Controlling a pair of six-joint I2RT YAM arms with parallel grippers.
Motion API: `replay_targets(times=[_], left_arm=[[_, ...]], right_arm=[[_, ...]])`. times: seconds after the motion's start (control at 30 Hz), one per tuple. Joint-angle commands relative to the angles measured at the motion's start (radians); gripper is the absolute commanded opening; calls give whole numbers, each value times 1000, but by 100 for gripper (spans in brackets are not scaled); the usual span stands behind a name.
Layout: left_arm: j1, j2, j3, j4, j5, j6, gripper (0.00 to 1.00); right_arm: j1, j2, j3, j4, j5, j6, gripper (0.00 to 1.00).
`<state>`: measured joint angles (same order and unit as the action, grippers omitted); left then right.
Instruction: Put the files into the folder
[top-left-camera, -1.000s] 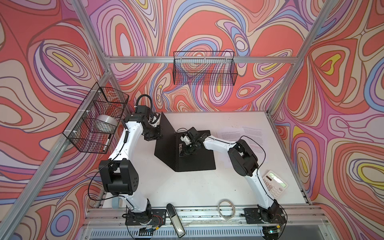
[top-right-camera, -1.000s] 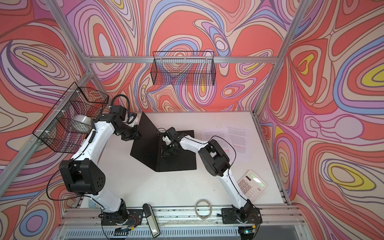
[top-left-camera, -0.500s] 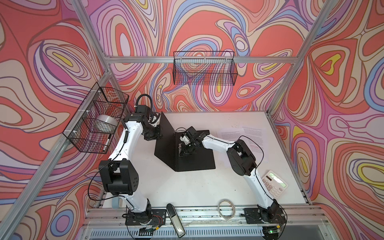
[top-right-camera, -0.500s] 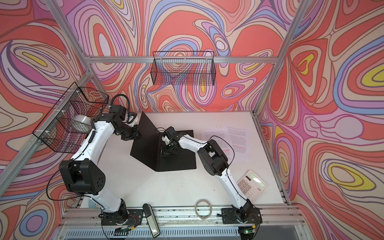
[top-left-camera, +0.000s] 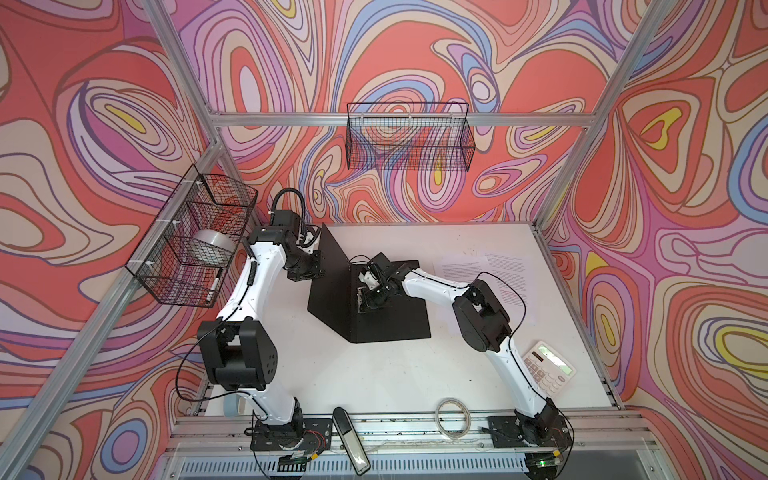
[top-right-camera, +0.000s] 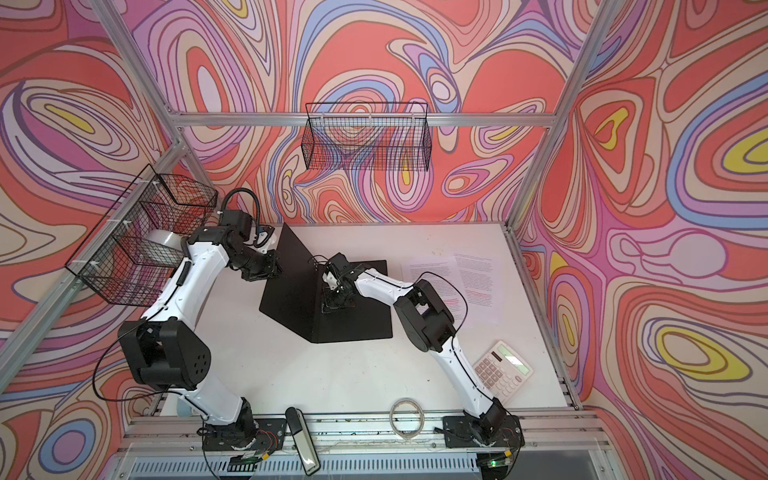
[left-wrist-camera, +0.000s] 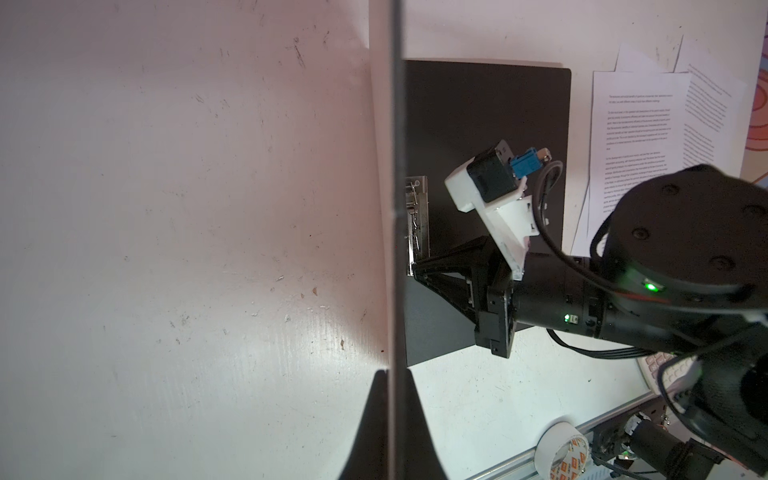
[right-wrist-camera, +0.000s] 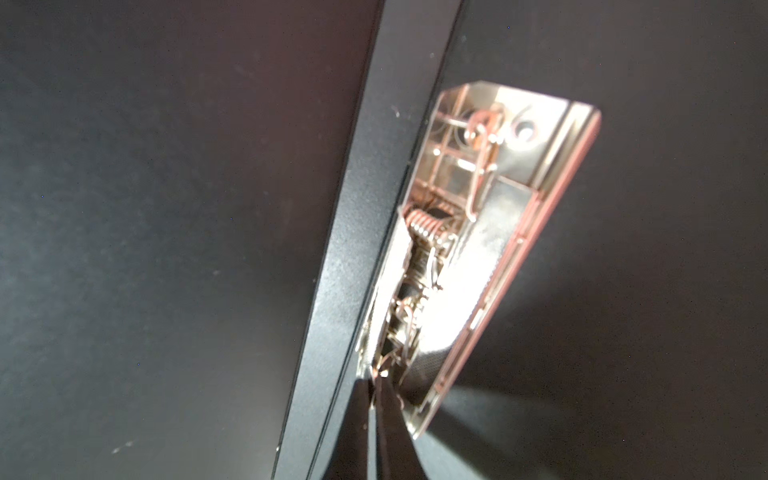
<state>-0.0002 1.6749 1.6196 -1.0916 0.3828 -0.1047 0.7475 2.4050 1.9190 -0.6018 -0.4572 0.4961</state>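
The folder lies open, black inside showing. One half lies flat and the other cover stands upright. My left gripper is shut on that cover's thin edge. My right gripper is shut on a thin metal piece at the end of the spine clip, whose plate is tilted up. The files, printed white sheets, lie on the table right of the folder.
A white calculator sits at the right front. A tape ring and a black handheld object rest on the front rail. Wire baskets hang on the back wall and the left wall.
The right gripper has stayed in place on the spine clip. The left arm and the raised cover have not moved.
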Motion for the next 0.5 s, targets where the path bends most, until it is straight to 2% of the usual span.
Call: replay_targets(times=[0.0, 0.47], left_arm=[[-1, -40, 18, -37, -8, 27, 0], [2, -26, 29, -50, -38, 41, 0]], right_arm=[[-8, 64, -13, -119, 145, -45, 0], [-8, 51, 11, -145, 158, -62, 0]])
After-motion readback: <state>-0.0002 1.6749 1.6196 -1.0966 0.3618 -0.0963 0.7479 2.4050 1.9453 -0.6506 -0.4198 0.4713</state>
